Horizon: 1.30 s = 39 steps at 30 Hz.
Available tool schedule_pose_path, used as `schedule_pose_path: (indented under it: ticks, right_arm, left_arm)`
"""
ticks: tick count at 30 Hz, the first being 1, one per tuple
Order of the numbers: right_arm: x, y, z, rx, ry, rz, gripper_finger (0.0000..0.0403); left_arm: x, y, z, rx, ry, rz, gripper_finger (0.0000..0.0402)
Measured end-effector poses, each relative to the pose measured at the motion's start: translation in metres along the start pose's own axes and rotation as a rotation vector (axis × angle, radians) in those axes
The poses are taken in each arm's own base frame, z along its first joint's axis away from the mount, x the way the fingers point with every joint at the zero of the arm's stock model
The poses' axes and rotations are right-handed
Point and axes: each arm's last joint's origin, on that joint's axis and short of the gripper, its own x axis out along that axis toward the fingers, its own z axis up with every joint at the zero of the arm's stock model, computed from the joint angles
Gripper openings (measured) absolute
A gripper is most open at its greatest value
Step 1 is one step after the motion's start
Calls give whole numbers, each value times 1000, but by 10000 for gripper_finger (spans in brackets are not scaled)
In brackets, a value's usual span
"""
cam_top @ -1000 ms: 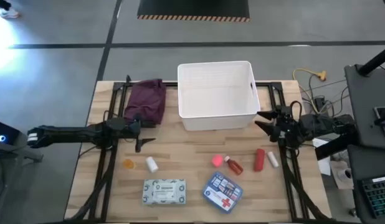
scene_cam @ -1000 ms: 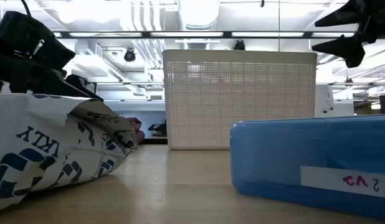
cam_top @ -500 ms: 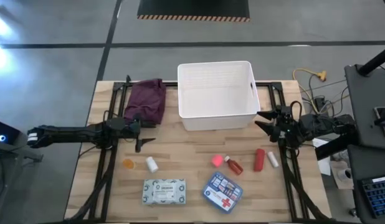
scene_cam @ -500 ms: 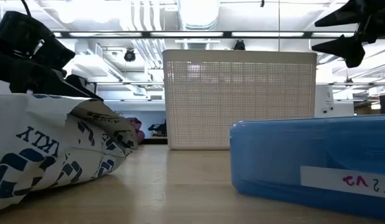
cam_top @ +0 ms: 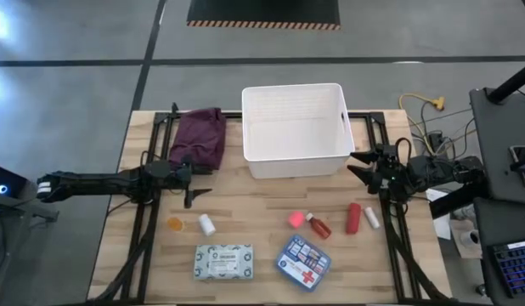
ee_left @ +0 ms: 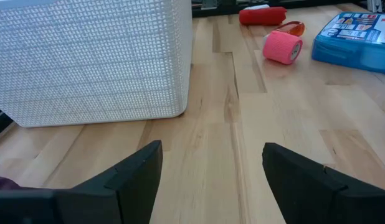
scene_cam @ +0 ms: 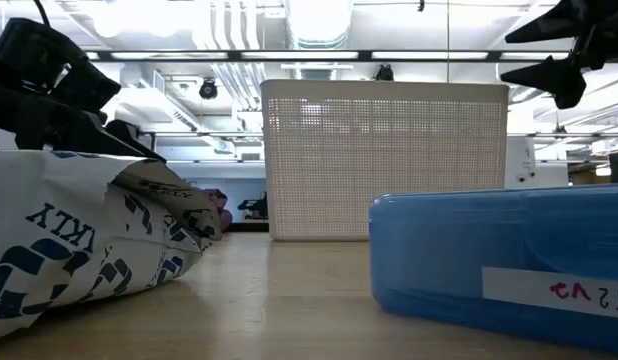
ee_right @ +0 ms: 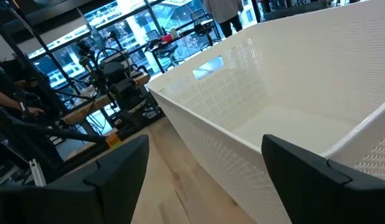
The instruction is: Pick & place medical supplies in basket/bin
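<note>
No movement since the earlier frame. Left gripper parked left of the white bin, fingers spread, empty. Right gripper parked at the bin's right front corner, fingers likewise apart, empty. Supplies all on the table in front of the bin: patterned packet, blue first-aid box, pink roll, red tube.

The white bin blocks the far middle of the tabletop, with the purple cloth just beside it. Bare wood lies open in front of the bin (between both arms), before the scattered supplies nearer the front edge.
</note>
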Motion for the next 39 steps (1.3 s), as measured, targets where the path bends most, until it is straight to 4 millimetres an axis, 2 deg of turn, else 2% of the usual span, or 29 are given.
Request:
schedule_pose_path:
  ticks: [10, 16, 23, 27, 33, 36, 39]
  right_arm:
    - [0, 0, 0, -2, -1, 0, 302]
    - [0, -2, 1, -364, -28, -72, 302]
    - [0, -1, 2, -687, -29, -74, 302]
    - [0, 4, 11, -534, -138, -46, 302]
    - [-2, 10, 25, 77, -253, 27, 302]
    - [-5, 11, 35, 289, -363, 29, 302]
    - [-4, 16, 43, 389, -425, 79, 302]
  left_arm:
    - [0, 0, 0, 0, 1, 0, 255]
    - [0, 0, 0, 0, 0, 0, 255]
    - [0, 0, 0, 0, 0, 0, 255]
    - [0, 0, 0, 0, 0, 0, 255]
    - [0, 0, 0, 0, 0, 0, 255]
    - [0, 0, 0, 0, 0, 0, 255]
    - [0, 0, 0, 0, 0, 0, 255]
